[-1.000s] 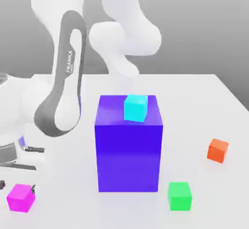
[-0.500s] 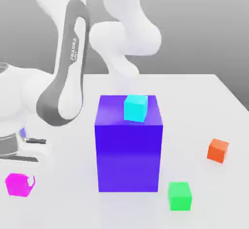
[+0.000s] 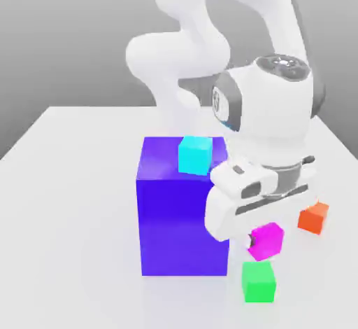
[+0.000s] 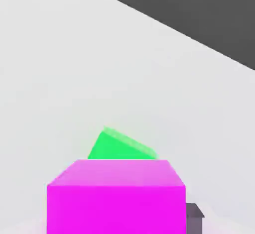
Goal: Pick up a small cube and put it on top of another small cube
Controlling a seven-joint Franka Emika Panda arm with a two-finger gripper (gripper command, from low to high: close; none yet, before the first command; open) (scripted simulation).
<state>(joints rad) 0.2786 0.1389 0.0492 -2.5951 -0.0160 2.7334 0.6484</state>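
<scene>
My gripper (image 3: pixel 264 242) is shut on the small magenta-pink cube (image 3: pixel 266 241) and holds it in the air, tilted, just above the small bright green cube (image 3: pixel 259 281). The green cube rests on the white table near its front edge, right of the big blue-violet block. A narrow gap separates the two cubes. In the hand view the magenta cube (image 4: pixel 116 197) is close in front, and the green cube (image 4: pixel 121 146) peeks out beyond it. One dark fingertip (image 4: pixel 194 217) shows beside the magenta cube.
The big blue-violet block (image 3: pixel 183 208) stands at the table's middle, close to my hand on the exterior view's left, with a small cyan cube (image 3: pixel 195 155) on top. A small orange cube (image 3: pixel 313 217) lies on the table at the exterior view's right.
The arm swung from the exterior view's left, across the front, to the right of the block. The magenta cube was lifted off the table and carried to above the green cube.
</scene>
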